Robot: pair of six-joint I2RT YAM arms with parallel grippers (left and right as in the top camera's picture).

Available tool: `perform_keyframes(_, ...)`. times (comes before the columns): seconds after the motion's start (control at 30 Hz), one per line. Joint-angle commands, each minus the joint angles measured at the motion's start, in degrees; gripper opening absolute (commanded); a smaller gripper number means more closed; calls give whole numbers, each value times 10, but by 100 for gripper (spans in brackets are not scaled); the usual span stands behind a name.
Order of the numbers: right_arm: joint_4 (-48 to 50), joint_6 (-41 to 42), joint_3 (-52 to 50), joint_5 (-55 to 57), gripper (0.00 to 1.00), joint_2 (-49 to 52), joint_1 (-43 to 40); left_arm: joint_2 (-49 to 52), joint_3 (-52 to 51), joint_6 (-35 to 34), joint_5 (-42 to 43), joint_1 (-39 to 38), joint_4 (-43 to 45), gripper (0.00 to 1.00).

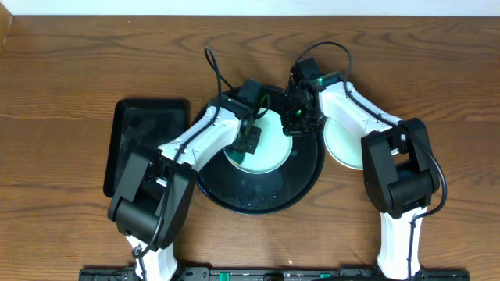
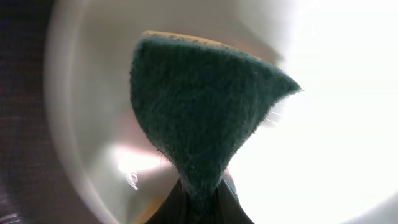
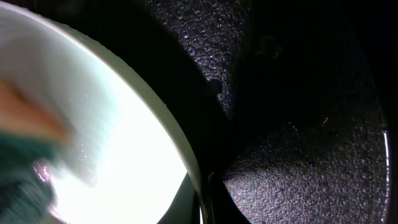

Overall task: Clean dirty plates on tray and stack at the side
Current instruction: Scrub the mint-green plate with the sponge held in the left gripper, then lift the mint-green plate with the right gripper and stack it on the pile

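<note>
A light aqua plate (image 1: 266, 160) lies on the round black tray (image 1: 258, 199). My left gripper (image 1: 248, 140) is shut on a dark green sponge (image 2: 199, 112) with a yellow back and holds it against the plate's inner face (image 2: 323, 155). My right gripper (image 1: 297, 117) is shut on the far right rim of the same plate (image 3: 124, 174), with the rim between its fingers (image 3: 205, 199) above the tray's speckled floor (image 3: 298, 124). The sponge shows blurred at the left edge of the right wrist view (image 3: 18, 180). A second pale plate (image 1: 344, 148) lies on the table right of the tray.
A smaller rectangular black tray (image 1: 148, 140) lies on the wooden table left of the round tray, under my left arm's elbow. Both arms reach over the round tray from the front. Small wet specks show on the tray's near floor (image 1: 254, 193).
</note>
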Motion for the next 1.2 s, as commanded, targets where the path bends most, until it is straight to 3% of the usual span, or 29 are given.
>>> perform_keyframes(0.0, -6, 10, -22, 32, 1, 22, 3, 9, -8, 36, 172, -5, 6, 8)
perform_keyframes(0.17, -6, 10, -22, 32, 1, 22, 3, 9, -8, 35, 126, -2, 49, 8)
perform_keyframes(0.37, -6, 10, -22, 32, 1, 22, 3, 9, -9, 21, -20, 0, 116, 7)
perform_keyframes(0.6, -6, 10, -22, 32, 1, 22, 3, 9, -7, -104, -188, 10, 156, 7)
perform_keyframes(0.73, -6, 10, -22, 32, 1, 22, 3, 3, 26, -135, -189, 29, 90, 8)
perform_keyframes(1.0, -6, 10, -22, 32, 1, 22, 3, -44, 178, -135, -188, 77, -165, 8)
perform_keyframes(1.17, -16, -1, -15, 15, 1, 19, 3, -86, 199, -135, -158, 128, -232, 8)
